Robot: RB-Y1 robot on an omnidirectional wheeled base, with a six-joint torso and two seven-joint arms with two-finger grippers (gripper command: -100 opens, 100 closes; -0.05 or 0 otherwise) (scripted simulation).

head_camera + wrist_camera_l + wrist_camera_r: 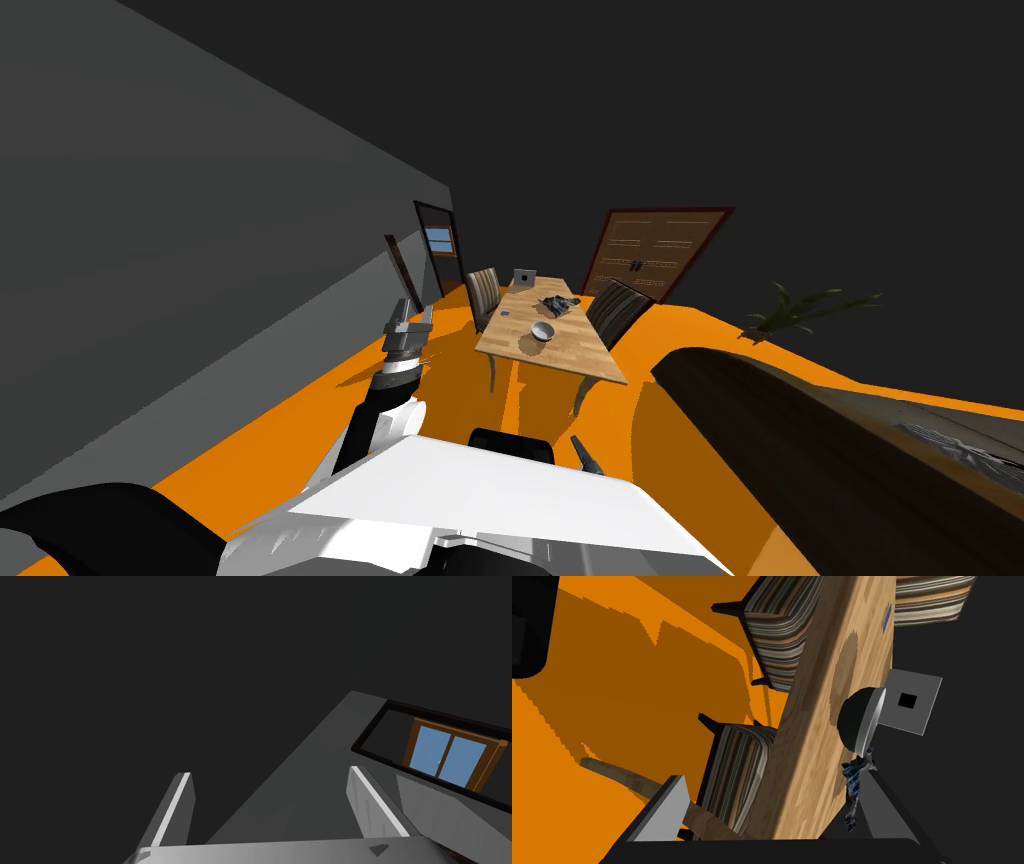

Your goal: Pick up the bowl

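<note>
1. The bowl [542, 331] sits on the wooden table [590, 362], in the half nearer to us, roughly midway across its width.
2. Beyond the bowl lies a crumpled dark cloth [560, 304], and an open laptop [525, 278] stands at the table's far end. A small blue item [506, 314] lies near the left edge.
3. A left striped chair [484, 290] and a right striped chair [617, 310] flank the table.
4. Our left gripper [413, 312] is raised beside the grey wall, left of the table and well apart from the bowl. In its wrist view its fingers [175, 806] stand wide apart with nothing between them.
5. Our right gripper [586, 457] hangs low over the orange floor [300, 420], short of the table's near end.
6. In the right wrist view its fingers [662, 811] are spread wide and hold nothing. The bowl is ahead of them on the tabletop, not touched, with the cloth beside it.
</note>
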